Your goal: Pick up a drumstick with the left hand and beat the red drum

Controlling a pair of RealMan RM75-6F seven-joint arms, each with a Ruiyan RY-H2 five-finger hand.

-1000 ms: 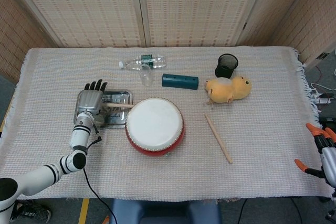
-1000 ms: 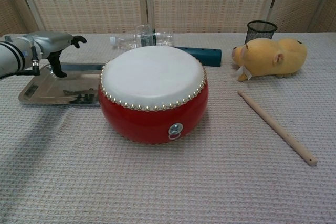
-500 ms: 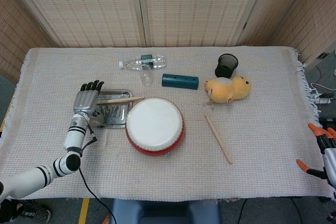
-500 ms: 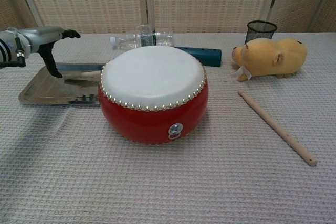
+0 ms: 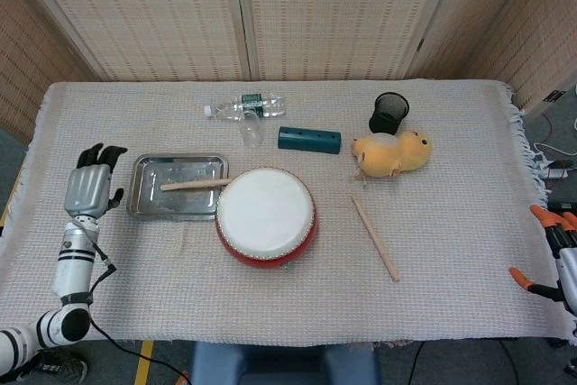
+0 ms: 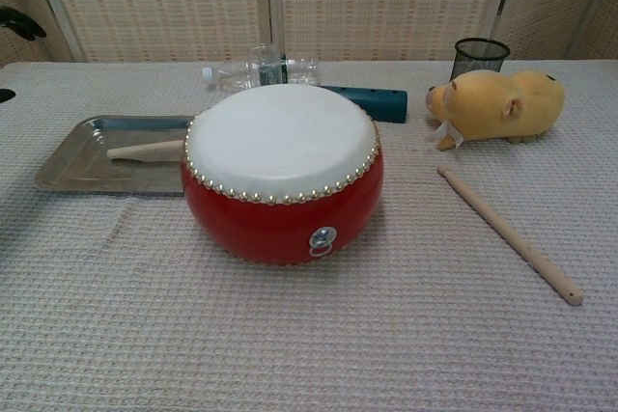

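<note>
The red drum (image 5: 266, 215) (image 6: 280, 171) with its white skin stands mid-table. One wooden drumstick (image 5: 194, 184) (image 6: 145, 150) lies in the metal tray (image 5: 135, 197) (image 6: 58, 171) left of the drum, its tip against the drum's side. A second drumstick (image 5: 374, 238) (image 6: 507, 232) lies on the cloth right of the drum. My left hand (image 5: 90, 188) hovers left of the tray, fingers spread, holding nothing; in the chest view only its dark fingertips (image 6: 17, 21) show at the left edge. My right hand (image 5: 566, 270) barely shows at the right edge of the head view.
Behind the drum are a plastic bottle (image 5: 243, 106), a clear glass (image 5: 251, 132) and a teal block (image 5: 309, 139). A black mesh cup (image 5: 389, 113) and a yellow plush toy (image 5: 392, 153) sit at the back right. The orange fingers of my right hand hover by the right edge.
My left hand has pulled away leftward off the tray. The drumstick it was touching now lies loose in the tray.
</note>
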